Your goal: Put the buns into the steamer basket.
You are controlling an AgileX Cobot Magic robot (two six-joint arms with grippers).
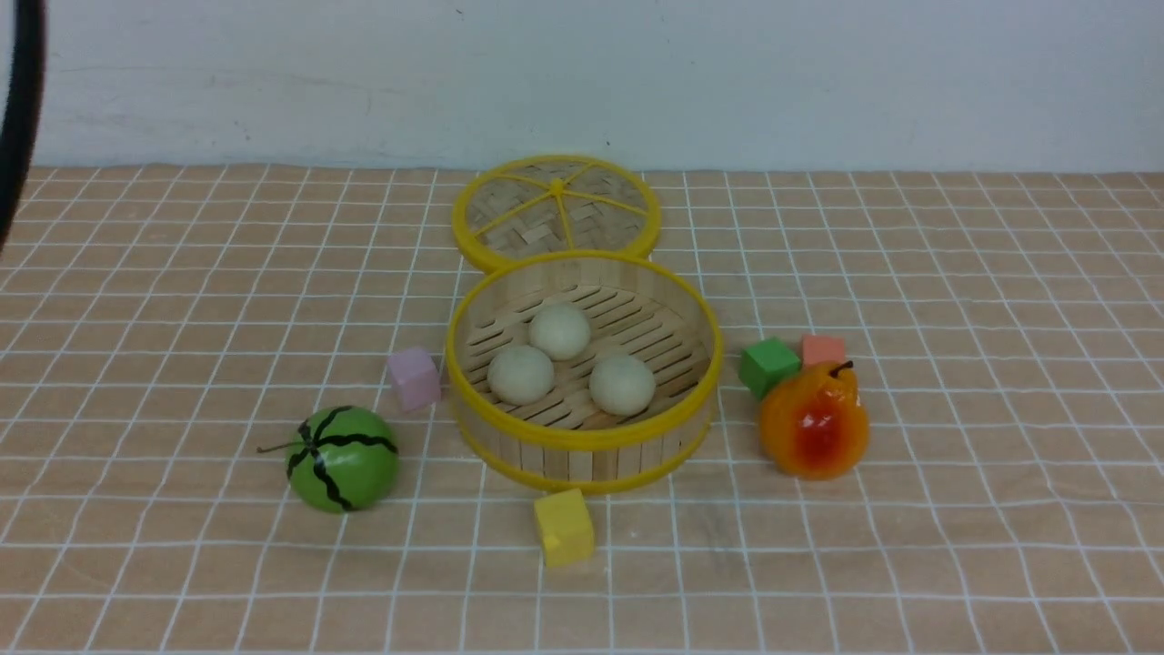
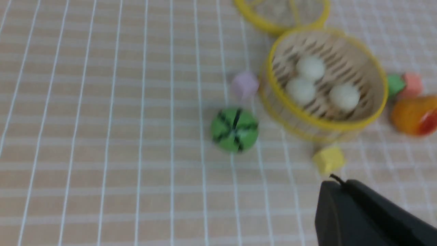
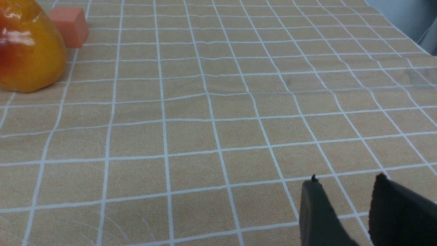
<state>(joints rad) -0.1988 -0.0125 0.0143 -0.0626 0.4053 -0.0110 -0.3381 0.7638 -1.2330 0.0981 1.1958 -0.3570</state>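
Note:
Three cream buns (image 1: 560,330) (image 1: 521,374) (image 1: 622,384) lie on the slatted floor of the round bamboo steamer basket (image 1: 582,444) at the table's middle. They also show, blurred, in the left wrist view (image 2: 310,67) inside the basket (image 2: 372,112). My left gripper (image 2: 341,186) is shut and empty, high above the table on the near side of the basket. My right gripper (image 3: 346,184) is open and empty, low over bare cloth to the right of the pear. Neither gripper shows in the front view.
The flat woven lid (image 1: 556,211) lies behind the basket. A green striped melon (image 1: 343,458) and a pink cube (image 1: 414,378) sit on its left, a yellow cube (image 1: 564,527) in front, and a green cube (image 1: 769,366), salmon cube (image 1: 823,349) and orange pear (image 1: 814,422) on its right. A black cable (image 1: 20,109) hangs far left.

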